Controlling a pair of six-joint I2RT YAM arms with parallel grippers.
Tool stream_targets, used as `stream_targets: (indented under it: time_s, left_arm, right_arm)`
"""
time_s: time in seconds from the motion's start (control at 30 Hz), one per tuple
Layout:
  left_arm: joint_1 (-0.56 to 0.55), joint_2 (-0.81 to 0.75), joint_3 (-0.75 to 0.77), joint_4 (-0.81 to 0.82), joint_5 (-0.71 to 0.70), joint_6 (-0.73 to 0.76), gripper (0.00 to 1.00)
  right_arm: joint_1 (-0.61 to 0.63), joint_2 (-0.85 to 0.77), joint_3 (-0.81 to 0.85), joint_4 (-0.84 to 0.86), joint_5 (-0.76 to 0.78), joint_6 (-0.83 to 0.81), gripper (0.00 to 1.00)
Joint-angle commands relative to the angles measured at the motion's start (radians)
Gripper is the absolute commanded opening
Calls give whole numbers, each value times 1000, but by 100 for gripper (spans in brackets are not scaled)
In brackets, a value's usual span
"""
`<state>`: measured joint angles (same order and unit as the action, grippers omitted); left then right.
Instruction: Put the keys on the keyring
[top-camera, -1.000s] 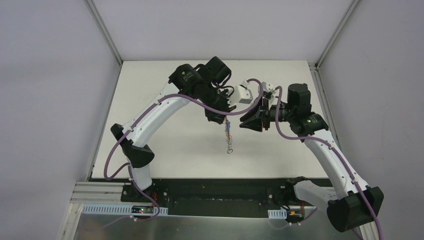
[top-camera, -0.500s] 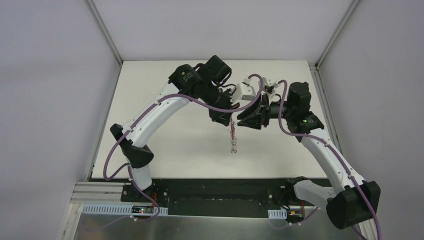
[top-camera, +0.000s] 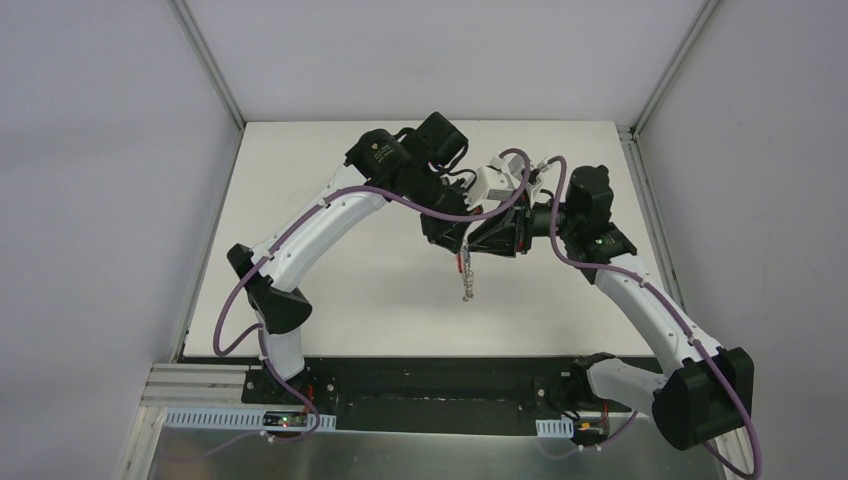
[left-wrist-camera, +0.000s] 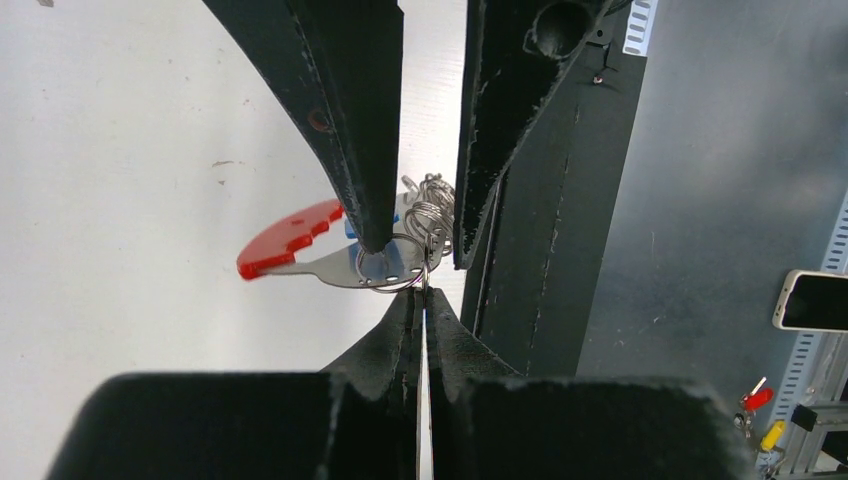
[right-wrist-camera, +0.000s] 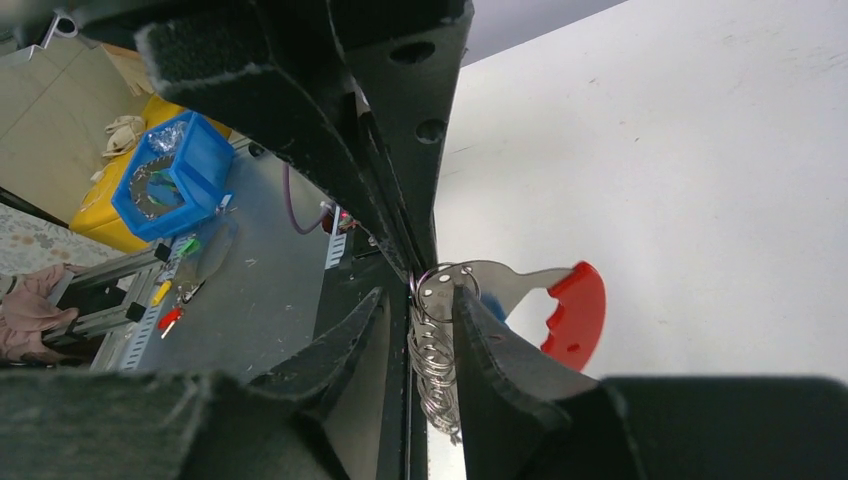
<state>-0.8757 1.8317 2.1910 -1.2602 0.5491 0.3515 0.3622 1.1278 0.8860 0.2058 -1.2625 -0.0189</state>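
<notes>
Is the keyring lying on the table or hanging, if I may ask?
The keyring is hanging: the left gripper pinches one ring with shut fingers, and the ring chain dangles above the table.

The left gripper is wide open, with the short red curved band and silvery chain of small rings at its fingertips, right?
No: the left gripper is shut, pinching a thin ring of that red-and-silver keyring, as the left wrist view shows. The rest holds.

White worktop (top-camera: 330, 300) between grey walls (top-camera: 90, 200); blue bin (right-wrist-camera: 205, 160) by a yellow box (right-wrist-camera: 105, 235)
</notes>
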Motion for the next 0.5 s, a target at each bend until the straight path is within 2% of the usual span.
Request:
stream_targets:
  time_s: [0.0,0.33,0.47]
  left_arm:
    - [3,-4,20,13,15,-11,0]
    - [3,14,46,7,8,-18,0]
    - [4,15,48,7,6,-17,0]
  right_arm:
    - [12,4,10,64,-31,16,31]
    - [25,13,-1,66,-35,14,20]
    - [27,15,0,64,-42,14,7]
